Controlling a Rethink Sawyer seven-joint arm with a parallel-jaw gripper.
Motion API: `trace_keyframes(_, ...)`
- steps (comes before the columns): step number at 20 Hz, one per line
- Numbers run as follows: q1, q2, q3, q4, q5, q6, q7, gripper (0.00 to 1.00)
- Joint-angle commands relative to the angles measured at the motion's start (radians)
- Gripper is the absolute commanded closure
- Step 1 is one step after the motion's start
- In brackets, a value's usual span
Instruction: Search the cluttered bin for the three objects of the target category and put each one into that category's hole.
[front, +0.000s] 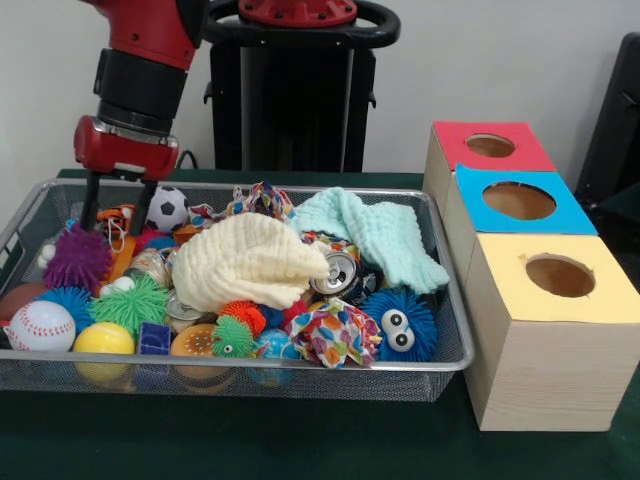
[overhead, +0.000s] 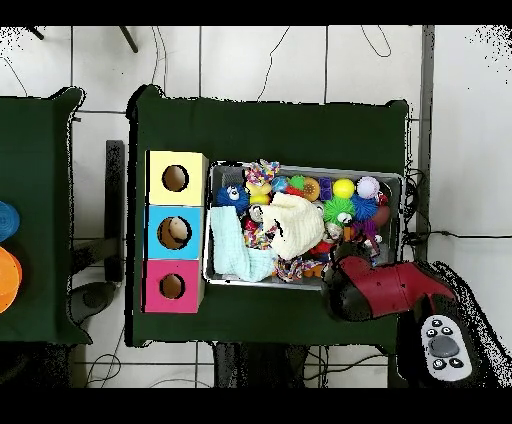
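Front view: gripper (front: 117, 205) open inside bin's (front: 300, 368) far-left corner.

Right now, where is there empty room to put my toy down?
The dark green tablecloth in front of the silver wire-mesh bin is bare, beside the yellow-topped wooden box. Inside the bin it is crowded everywhere.

dark green table (front: 300, 450), wire-mesh bin (front: 440, 375) on it, three wooden boxes (front: 550, 375) just beside
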Motion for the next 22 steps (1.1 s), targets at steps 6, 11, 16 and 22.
trace_keyframes(6,-0.004,0.078,-0.010,-0.044,-0.038,0.004,0.065,0.00)
trace_keyframes(11,-0.039,0.073,0.051,0.000,-0.024,0.078,0.010,0.00)
trace_keyframes(16,-0.099,0.062,0.140,0.060,-0.003,0.138,-0.044,0.00)
trace_keyframes(22,-0.083,0.074,0.117,0.062,-0.010,0.153,-0.025,0.00)
